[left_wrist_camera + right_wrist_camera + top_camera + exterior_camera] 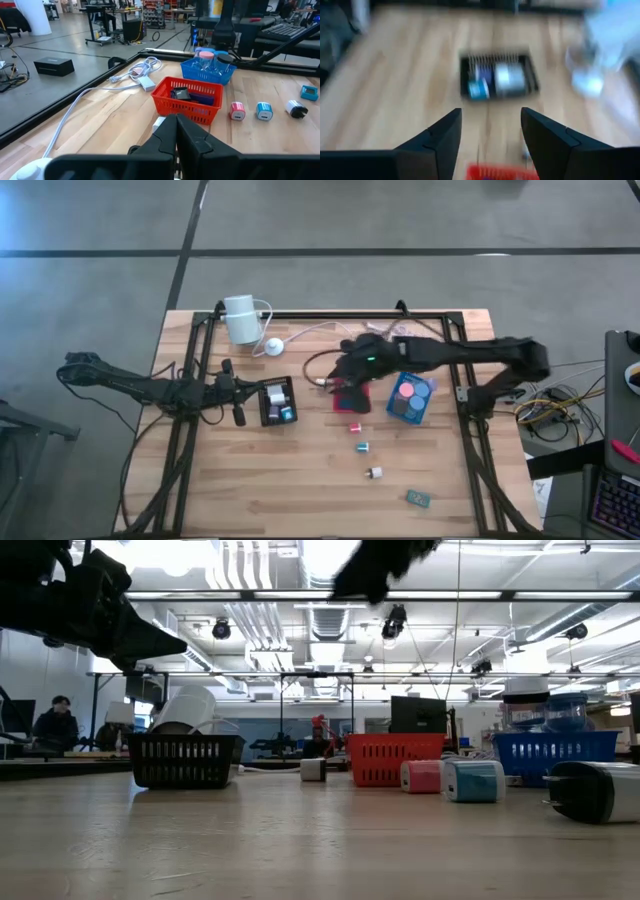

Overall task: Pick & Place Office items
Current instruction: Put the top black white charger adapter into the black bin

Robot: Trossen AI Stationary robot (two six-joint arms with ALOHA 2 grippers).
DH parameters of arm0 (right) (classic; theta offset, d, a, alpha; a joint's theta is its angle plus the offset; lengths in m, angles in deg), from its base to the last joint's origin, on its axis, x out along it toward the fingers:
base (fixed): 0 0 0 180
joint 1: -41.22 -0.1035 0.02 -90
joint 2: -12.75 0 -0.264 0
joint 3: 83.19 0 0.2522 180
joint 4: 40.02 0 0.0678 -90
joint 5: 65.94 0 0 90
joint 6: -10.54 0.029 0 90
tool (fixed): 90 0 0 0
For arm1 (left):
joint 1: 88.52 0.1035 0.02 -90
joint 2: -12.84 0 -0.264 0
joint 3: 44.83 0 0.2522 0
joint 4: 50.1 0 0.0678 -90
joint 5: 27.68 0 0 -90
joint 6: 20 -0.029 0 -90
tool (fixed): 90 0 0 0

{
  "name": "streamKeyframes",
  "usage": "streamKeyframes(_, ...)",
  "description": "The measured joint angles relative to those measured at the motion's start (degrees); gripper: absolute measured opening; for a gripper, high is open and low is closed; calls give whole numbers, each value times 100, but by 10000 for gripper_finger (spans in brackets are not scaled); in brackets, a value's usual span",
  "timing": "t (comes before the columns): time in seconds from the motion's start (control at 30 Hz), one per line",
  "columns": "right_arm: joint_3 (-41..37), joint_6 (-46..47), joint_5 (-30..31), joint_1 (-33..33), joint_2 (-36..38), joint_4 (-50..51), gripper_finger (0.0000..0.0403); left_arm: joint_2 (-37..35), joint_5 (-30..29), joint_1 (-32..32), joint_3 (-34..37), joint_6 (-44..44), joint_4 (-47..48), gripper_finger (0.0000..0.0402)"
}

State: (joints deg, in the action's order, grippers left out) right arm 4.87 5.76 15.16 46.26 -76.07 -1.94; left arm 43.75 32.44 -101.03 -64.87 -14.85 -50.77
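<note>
Office items lie in a loose line on the bench (300, 480): pink block (355, 426), blue block (363, 446), white block (375, 472), teal piece (418, 498). From above, right claw (340, 383), released and empty, hangs over the red tray (350, 403). Left claw (238, 416), clenched on nothing, sits beside the black tray (277, 401). Low down, blocks stand between red and blue tray (555, 752). Left wrist: a black item lies in the red tray. Right wrist: fingers (440, 135) apart.
</note>
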Motion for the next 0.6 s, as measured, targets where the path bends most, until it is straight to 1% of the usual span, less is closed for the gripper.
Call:
streamKeyframes(0.13, -266, -177, -17, -195, 937, -611, 176, 4, -1, 0, 0, 0, -2, 14)
streamKeyframes(0.27, -816, -121, -21, -353, 1926, -1299, 140, 4, -1, 2, 0, 0, -2, 14)
streamKeyframes(0.43, -1869, 276, -137, -431, 3195, -2386, 94, 4, 0, 0, 0, 0, -4, 14)
streamKeyframes(0.6, -2954, 538, -165, -431, 4391, -3023, 68, 4, -1, 2, 0, 3, -4, 14)
